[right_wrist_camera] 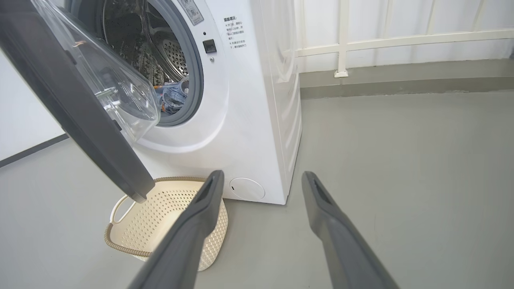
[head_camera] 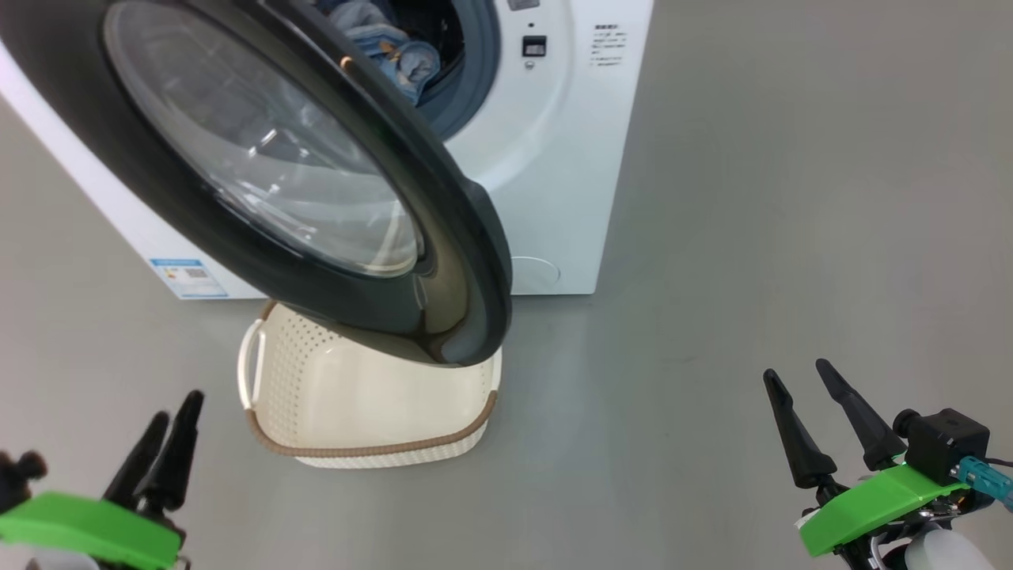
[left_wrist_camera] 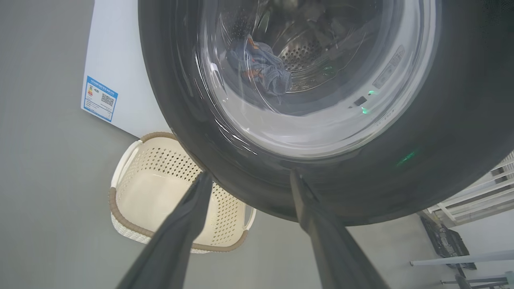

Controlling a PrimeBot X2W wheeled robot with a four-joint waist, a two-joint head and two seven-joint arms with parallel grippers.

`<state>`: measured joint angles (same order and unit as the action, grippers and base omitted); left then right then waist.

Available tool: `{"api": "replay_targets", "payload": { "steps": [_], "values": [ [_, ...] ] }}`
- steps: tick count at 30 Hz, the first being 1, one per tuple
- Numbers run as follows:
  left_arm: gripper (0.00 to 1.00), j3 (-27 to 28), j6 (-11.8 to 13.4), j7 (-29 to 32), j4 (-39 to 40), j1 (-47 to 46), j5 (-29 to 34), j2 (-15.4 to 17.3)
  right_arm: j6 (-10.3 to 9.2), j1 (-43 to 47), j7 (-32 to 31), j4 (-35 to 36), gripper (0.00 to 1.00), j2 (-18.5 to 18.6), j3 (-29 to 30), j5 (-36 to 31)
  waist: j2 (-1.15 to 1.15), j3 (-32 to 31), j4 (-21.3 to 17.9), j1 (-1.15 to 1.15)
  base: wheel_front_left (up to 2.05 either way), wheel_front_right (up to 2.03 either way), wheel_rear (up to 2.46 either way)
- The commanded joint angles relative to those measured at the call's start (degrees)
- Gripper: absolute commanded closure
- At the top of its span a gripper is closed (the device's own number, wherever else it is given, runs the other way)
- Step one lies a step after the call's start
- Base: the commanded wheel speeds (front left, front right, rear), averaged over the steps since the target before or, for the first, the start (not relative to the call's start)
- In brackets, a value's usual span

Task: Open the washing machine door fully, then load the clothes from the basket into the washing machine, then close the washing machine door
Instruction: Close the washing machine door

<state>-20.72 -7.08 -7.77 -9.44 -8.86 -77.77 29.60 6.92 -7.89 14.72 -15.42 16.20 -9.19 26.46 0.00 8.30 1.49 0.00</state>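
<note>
In the head view the left gripper [head_camera: 178, 405] sits at the bottom left. Its wrist view shows the two fingers well apart with nothing between them, aimed at the lower black ring of the washing machine door [head_camera: 269, 174]. The door lies at about 1 o'clock from this gripper, outer face towards it. At 3 o'clock from the gripper stands the cream basket [head_camera: 372, 451], on the floor against the washing machine [head_camera: 554, 158]; as far as its inside shows, it looks empty.

The door hangs partly swung out over the basket's far side. Its disc runs from the hinge side at 10 o'clock to the free edge at 4 o'clock, just above the basket. Behind it, at 12 o'clock, the blue clothes [head_camera: 388, 47] lie in the drum mouth, close to the grey gasket.

At the bottom right the right gripper [head_camera: 796, 368] is spread open and holds nothing; the door's free edge is at 10 o'clock from it, well apart.

Loading looks done, so closing is what remains. The left arm appears nearer and faces the outer side, the side to push.
</note>
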Motion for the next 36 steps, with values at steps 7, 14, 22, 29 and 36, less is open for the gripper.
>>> {"api": "replay_targets", "payload": {
  "steps": [7, 14, 22, 29, 36],
  "values": [
    [0.0, 1.5, -0.4, -7.1, -3.4, -0.6, 8.7, 2.8, 0.57, 0.9, 0.3, 1.4, 0.0, 0.9, -0.1, 0.3, 0.0, 0.1, -2.0, 0.0, 0.0, 0.0, 0.0],
    [0.0, 11.2, -0.4, -7.2, -2.8, 0.9, 23.1, -3.3, 0.57, 0.8, 0.3, 1.8, 0.0, 0.7, 0.7, 0.1, 0.0, 0.4, -2.8, 0.0, 0.0, 0.0, 0.0],
    [0.0, 17.5, -0.4, -7.2, 0.0, 5.2, 42.9, -11.6, 0.57, 0.7, 0.3, 2.2, 0.0, 0.4, 1.5, 0.0, 0.0, 0.6, -3.5, 0.0, 0.0, 0.0, 0.0],
    [0.0, 20.7, -0.4, -7.2, -0.5, 6.6, 49.2, -16.7, 0.57, 0.7, 0.3, 2.1, 0.0, 0.3, 2.0, -0.1, 0.0, 0.9, -3.5, 0.0, 0.0, 0.0, 0.0],
    [0.0, 21.9, -0.4, -7.2, -1.2, 6.2, 51.3, -18.4, 0.57, 0.6, 0.3, 1.9, 0.0, 0.0, 2.1, -0.2, 0.0, 1.1, -3.5, 0.0, 0.0, 0.0, 0.0]
  ]
}}
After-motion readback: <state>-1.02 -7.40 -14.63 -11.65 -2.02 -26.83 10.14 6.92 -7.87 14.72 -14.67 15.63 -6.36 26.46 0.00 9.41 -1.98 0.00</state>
